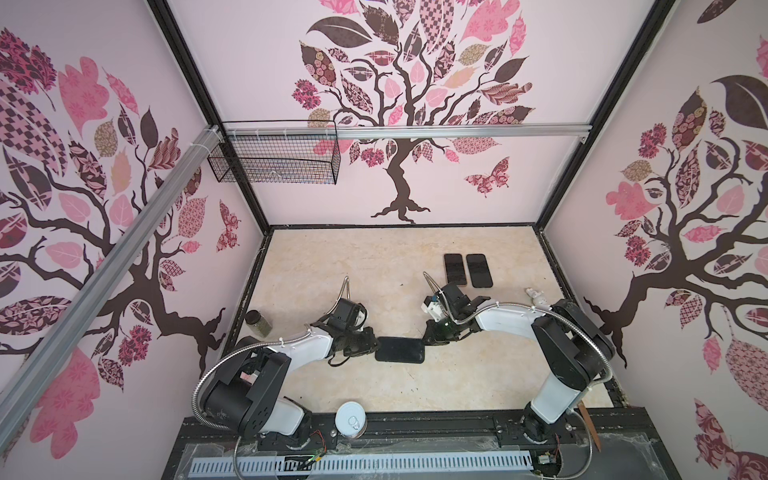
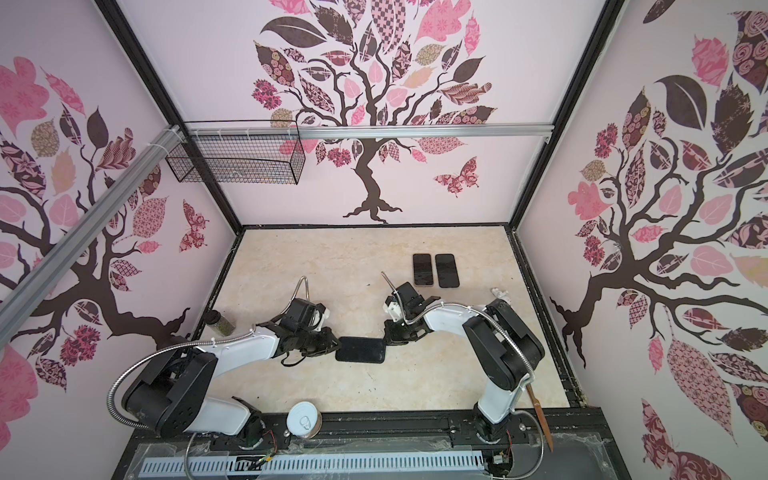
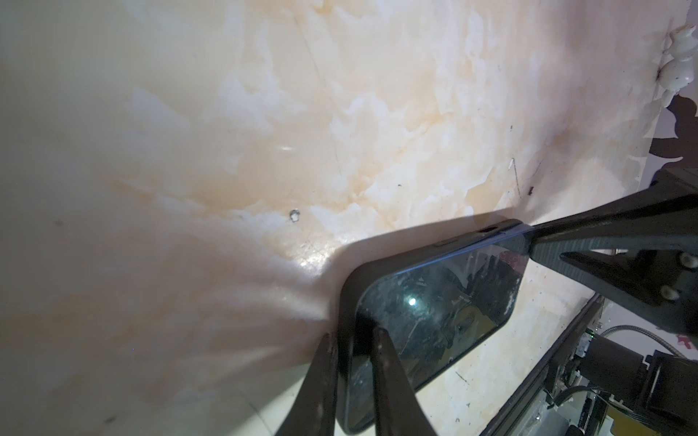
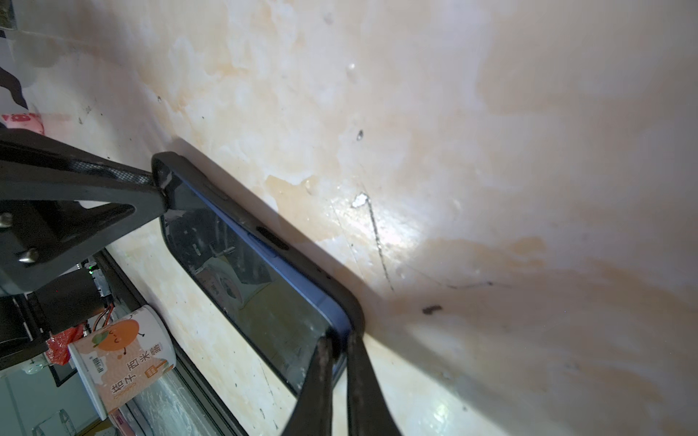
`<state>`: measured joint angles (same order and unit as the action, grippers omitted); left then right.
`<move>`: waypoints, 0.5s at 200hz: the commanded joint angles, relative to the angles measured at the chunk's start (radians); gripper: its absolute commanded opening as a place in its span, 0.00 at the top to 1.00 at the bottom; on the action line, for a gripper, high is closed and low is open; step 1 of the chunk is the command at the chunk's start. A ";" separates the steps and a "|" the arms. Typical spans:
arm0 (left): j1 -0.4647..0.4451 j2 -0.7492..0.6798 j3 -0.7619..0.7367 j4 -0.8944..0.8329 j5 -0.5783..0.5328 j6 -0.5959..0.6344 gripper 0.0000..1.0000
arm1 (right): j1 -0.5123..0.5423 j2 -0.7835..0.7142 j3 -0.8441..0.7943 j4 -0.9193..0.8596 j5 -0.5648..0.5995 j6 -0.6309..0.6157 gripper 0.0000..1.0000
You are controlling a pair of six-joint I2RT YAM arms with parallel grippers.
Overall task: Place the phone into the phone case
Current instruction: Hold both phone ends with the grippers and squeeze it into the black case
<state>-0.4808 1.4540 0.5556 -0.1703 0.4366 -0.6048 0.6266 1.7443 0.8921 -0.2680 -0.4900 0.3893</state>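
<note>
Table (image 1: 332,270) read as a clock, 12 at the back wall.

- 9 o'clock: one spice jar (image 1: 258,323), at the table's edge.
- 7 o'clock: one white can (image 1: 351,419), standing on the front rail.
- Left gripper (image 1: 374,345): we see its two fingers (image 3: 393,381) clenched over the short end of the phone case (image 3: 348,290). One finger is on the glass and one is outside the rim.
- Near centre, a little toward 6: one phone (image 1: 400,350) sits in that one case, its long side running 9 to 3. A blue edge shows inside the black rim. We cannot tell whether the case rests on the table or is held just off it.
- Right gripper (image 1: 424,340): its fingers (image 4: 321,381) are pinched tight on the opposite end of the case, at the corner toward 12.
- 1 o'clock: two spare phones (image 1: 455,269), side by side and just apart.
- 3 o'clock: one small white piece (image 1: 536,296), near the wall.
</note>
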 commanded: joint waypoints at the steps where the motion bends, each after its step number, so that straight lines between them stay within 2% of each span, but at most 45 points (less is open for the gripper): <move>1: -0.019 0.055 -0.006 0.066 -0.009 -0.007 0.82 | 0.137 0.231 -0.039 0.112 0.132 0.007 0.90; 100: -0.022 0.083 -0.026 0.117 0.001 -0.026 0.83 | 0.192 0.392 -0.004 0.129 0.239 0.043 0.92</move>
<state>-0.4736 1.4643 0.5552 -0.1650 0.4374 -0.6193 0.6716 1.8019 0.9787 -0.3847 -0.3908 0.4294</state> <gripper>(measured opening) 0.177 0.085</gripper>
